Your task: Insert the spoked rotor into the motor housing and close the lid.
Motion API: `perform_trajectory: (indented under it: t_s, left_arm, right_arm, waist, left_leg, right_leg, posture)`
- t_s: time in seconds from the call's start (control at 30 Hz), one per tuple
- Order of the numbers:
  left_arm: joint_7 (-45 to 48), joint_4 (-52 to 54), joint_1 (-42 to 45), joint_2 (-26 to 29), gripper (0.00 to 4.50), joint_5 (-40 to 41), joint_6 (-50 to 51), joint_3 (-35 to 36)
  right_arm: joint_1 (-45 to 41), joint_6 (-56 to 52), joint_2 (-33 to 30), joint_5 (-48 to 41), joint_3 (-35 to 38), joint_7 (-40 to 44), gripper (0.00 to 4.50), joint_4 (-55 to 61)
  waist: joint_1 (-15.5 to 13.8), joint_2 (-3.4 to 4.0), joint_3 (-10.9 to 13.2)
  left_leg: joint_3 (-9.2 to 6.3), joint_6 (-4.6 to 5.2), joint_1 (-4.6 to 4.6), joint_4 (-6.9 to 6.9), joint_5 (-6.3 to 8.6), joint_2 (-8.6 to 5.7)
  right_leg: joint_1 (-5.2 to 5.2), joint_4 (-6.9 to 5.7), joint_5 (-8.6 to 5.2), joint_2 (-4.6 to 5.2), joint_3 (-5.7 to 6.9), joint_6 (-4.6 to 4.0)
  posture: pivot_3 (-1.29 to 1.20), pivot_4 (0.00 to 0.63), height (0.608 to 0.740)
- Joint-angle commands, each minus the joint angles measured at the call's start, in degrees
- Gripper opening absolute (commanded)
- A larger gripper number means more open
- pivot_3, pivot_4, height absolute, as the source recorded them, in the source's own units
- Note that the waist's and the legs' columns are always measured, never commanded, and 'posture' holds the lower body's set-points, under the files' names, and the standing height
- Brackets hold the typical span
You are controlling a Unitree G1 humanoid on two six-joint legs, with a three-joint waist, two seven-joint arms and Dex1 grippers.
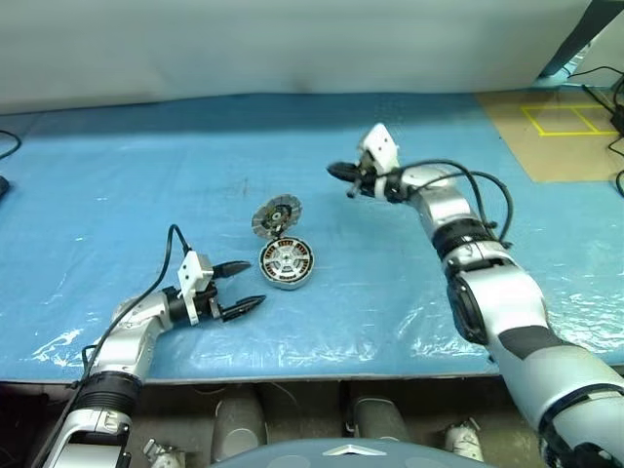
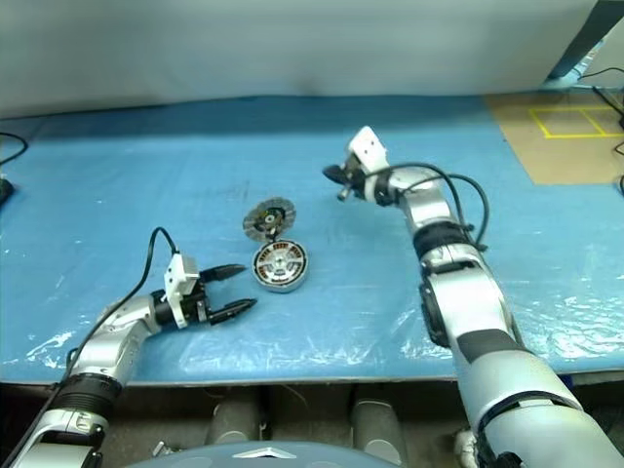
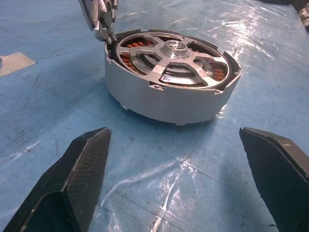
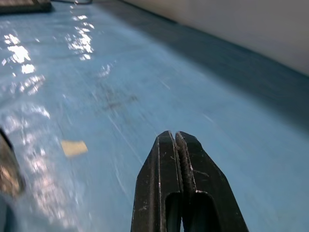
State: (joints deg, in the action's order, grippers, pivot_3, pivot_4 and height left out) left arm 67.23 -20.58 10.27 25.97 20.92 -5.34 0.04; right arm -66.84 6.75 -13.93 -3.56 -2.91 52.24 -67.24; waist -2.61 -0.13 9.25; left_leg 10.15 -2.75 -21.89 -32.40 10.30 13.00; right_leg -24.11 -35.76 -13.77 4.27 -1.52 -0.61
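- Left gripper [image 1: 244, 285]: low over the blue table cover [image 1: 117, 195], its two black fingers spread wide and holding nothing. It points toward the housing, which lies just ahead of it and a little toward the robot's right. In the left wrist view the housing sits beyond the fingertips, in line with the gap between them, near but not touching.
- Motor housing [image 1: 286, 262]: round silver cup resting flat on the cover, mouth up, copper-brown windings visible at the edge.
- Spoked rotor [image 3: 179, 60]: appears already seated in the housing. The silvery spokes and centre hub lie level with, or just below, the cup's rim. Whether it is fully home cannot be told.
- Lid [image 1: 276, 215]: finned disc standing open, tilted up and back on the far edge of the housing, away from the robot. The hinge side is the far side, so closing it would mean swinging it down toward the robot.
- Right gripper [image 1: 338, 174]: raised above the cover, well apart from the housing, beyond it and to its right. The fingers are pressed together with nothing between them, pointing toward the robot's left.
- Judgement: only the lid remains to be closed. The left gripper is nearer the housing. The right gripper is raised beyond the lid, on the side from which it could be pushed down.
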Motion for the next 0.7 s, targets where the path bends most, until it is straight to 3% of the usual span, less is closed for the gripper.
perform_trajectory:
  t_s: [0.03,0.3,0.43,0.57,0.7]
  left_arm:
    - [-1.36,0.57,-0.85,0.14,4.50,-0.86,1.37,-0.07]
    - [-2.50,2.86,-2.37,0.47,4.50,-0.52,2.35,0.20]
    - [-2.64,3.33,-2.66,0.83,4.50,-0.36,2.67,0.35]
    - [-2.70,3.52,-2.53,1.05,4.50,-0.41,3.00,0.27]
    - [-3.05,4.81,-1.91,1.23,4.50,-0.41,4.53,-0.14]
  right_arm:
    - [-2.64,0.73,2.80,-0.21,1.24,2.49,0.04,-3.50]
    - [-3.21,0.04,6.66,0.87,0.71,10.92,0.04,-4.45]
    - [-1.59,-0.34,5.82,0.58,0.16,20.37,0.04,-1.75]
    - [3.19,-0.25,5.20,1.62,-2.92,27.87,0.04,4.21]
    - [9.49,-0.47,4.79,3.25,-6.34,28.79,0.04,10.51]
  waist:
    - [-0.26,-0.01,0.00]
    - [-0.12,-0.01,0.00]
    - [-0.04,-0.01,0.00]
    - [-0.07,-0.02,0.00]
    - [-0.11,-0.02,0.00]
  left_leg:
    - [0.00,0.00,-0.05,0.00,0.00,0.01]
    - [-0.02,0.09,-0.24,-0.04,0.05,0.09]
    - [-0.02,0.12,-0.24,-0.04,0.06,0.10]
    - [-0.02,0.16,-0.23,-0.04,0.07,0.12]
    - [-0.02,0.32,-0.21,-0.05,-0.02,0.12]
  right_leg:
    - [0.00,0.00,0.00,0.01,0.05,0.00]
    - [-0.14,-0.03,0.01,0.00,0.18,-0.01]
    - [-0.14,-0.03,0.01,0.00,0.17,-0.02]
    - [-0.13,-0.02,0.01,-0.01,0.18,-0.02]
    - [-0.12,-0.04,0.01,-0.01,0.19,-0.02]
  posture:
    - [0.00,0.150,0.740]
    - [0.00,0.150,0.740]
    - [0.00,0.150,0.740]
    - [0.00,0.150,0.740]
    - [0.00,0.150,0.740]
